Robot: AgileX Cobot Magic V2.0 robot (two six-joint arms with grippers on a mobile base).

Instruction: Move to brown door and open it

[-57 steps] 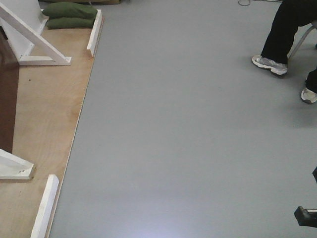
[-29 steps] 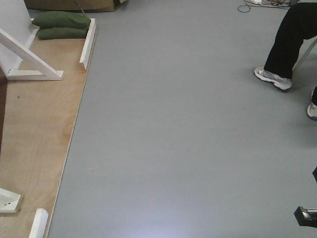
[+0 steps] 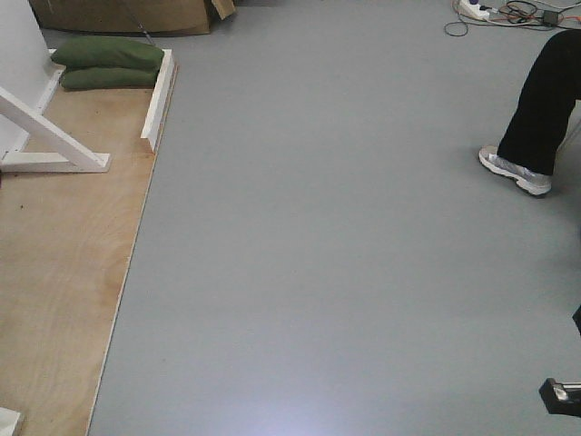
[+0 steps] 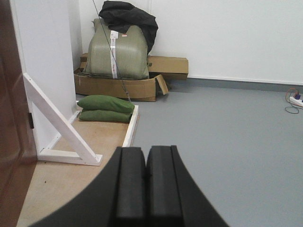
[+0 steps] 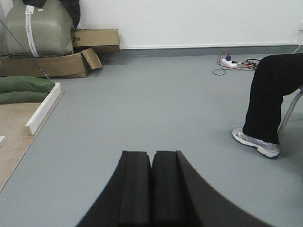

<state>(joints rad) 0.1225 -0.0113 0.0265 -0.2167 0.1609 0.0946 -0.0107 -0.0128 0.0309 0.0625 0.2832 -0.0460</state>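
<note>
Left gripper (image 4: 146,163) is holding its two black pads pressed together with nothing between them, and it is pointing low along the floor. Close on its left, the brown door (image 4: 9,123) is filling the edge of the left wrist view, standing upright with its glossy reddish wood against a white panel (image 4: 45,71). Neither gripper is touching the door.

Ahead and left of this gripper, a white diagonal brace (image 4: 61,127) is leaning from the panel down to the plywood floor (image 4: 71,182). Beyond the brace, two green sandbags (image 4: 105,108) are lying stacked against a white rail (image 4: 131,125). Farther ahead, an olive sack (image 4: 116,52) is sitting in an open cardboard box (image 4: 118,87) with a black garment (image 4: 130,16) draped over it.

Right gripper (image 5: 151,163) is likewise keeping its pads closed on nothing, hovering over the grey floor (image 5: 156,104). Ahead and to its right, a seated person's black trouser leg (image 5: 267,97) is coming down to a grey sneaker (image 5: 255,142). Far ahead, a power strip (image 5: 230,63) with cables is lying by the wall.

In the front view the plywood is lying on the left, and the door is not showing clearly.
</note>
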